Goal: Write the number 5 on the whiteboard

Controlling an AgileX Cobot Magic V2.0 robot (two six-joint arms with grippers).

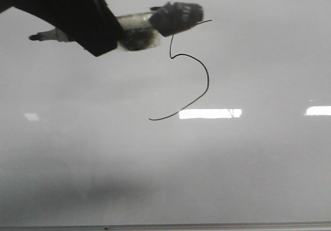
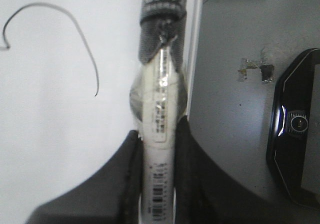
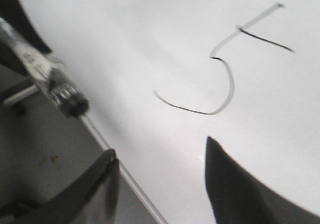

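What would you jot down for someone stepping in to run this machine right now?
Left gripper: jaws shut on the marker, held lifted beside the top of the figure in the front view.
Right gripper: jaws open, holding nothing, over the board near its edge.
Whiteboard: lies flat, filling the front view.
Number 5: drawn in thin black line, with stem, slanted top bar, open curve and long tail all visible.
Done: the figure looks complete.
Left: probably only to move the marker away; whether its tip touches the board cannot be told.
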